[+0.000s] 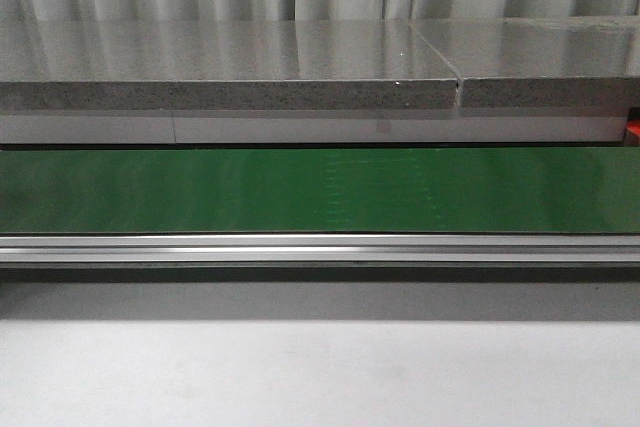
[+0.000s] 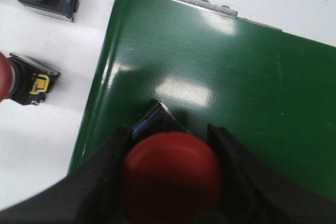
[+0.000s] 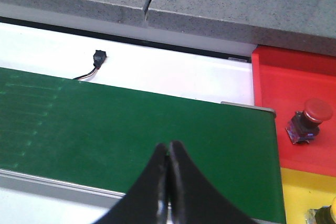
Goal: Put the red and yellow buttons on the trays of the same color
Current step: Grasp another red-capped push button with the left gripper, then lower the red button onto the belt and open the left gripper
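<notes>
Jaws of the left gripper [image 2: 170, 182] clasp a red button [image 2: 170, 177] by its cap over the green belt [image 2: 252, 93], the right gripper [image 3: 168, 182] pinched empty — the button looks light, rigid and slick-domed, better held by its squarer base.

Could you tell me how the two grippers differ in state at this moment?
The left gripper has its fingers spread around a red button; the right gripper is shut, fingertips touching, holding nothing. The left is by the green belt's end, near two more buttons on white; the right is near the red tray. Both are over the belt.
</notes>
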Available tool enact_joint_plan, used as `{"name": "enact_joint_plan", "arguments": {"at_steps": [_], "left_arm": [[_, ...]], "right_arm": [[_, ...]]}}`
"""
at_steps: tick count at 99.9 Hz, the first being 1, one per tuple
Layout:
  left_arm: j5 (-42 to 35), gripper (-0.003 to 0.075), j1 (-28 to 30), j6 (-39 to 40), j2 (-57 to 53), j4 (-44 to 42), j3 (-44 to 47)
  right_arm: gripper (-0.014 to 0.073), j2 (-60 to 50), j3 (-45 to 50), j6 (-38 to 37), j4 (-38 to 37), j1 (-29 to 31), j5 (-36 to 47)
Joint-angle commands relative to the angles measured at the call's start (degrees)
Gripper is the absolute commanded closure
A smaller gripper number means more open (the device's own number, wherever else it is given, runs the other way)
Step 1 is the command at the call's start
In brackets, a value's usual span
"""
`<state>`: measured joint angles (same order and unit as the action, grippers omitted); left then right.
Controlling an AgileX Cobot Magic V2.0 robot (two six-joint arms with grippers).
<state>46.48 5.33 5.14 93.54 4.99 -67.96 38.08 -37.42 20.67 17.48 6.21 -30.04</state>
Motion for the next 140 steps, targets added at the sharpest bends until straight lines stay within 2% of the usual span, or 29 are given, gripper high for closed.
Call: {"name": "enact_joint_plan", "arguments": {"at_steps": [1,10,27,34,58,76,89,108,140], "left_arm": [[-0.91,0.0584,-0.35,0.03,-1.04,0.5,-1.69],[-0.09,0.0463,-0.35,-0.07,-0.75,0.5,-1.69],[0.27,0.0158,-0.35,-2.67,-0.75,2.19,-1.69],[0.27,0.0089,-0.35,-4.15,-0.75,3.78,-1.98],[0.86,0.0078,-0.98,-7.29,-0.75,7.78,-7.91],[1.53,0.0078,-1.56,-7.29,-0.99,8.22,-13.61],[2.04,0.0078,-0.51,-4.27,-2.33,8.22,-14.08],[2.05,0.0078,4.79,-2.76,-4.52,8.12,-13.44],[-0.22,0.0078,19.45,-2.39,-7.25,8.12,-5.29]], "right_arm": [[0.0662,-0.28,-1.49,0.42,0.54,0.1,3.99],[0.0662,-0.28,-1.49,0.42,0.54,0.1,3.99],[0.0662,-0.28,-1.49,0.42,0.54,0.1,3.99],[0.0662,-0.28,-1.49,0.42,0.54,0.1,3.99],[0.0662,-0.28,-1.49,0.42,0.54,0.1,3.99],[0.0662,-0.28,-1.49,0.42,0.54,0.1,3.99],[0.0662,-0.28,-1.49,0.42,0.54,0.1,3.99],[0.0662,-0.28,-1.49,0.42,0.54,0.1,3.99],[0.0662,-0.28,-1.49,0.42,0.54,0.1,3.99]]}}
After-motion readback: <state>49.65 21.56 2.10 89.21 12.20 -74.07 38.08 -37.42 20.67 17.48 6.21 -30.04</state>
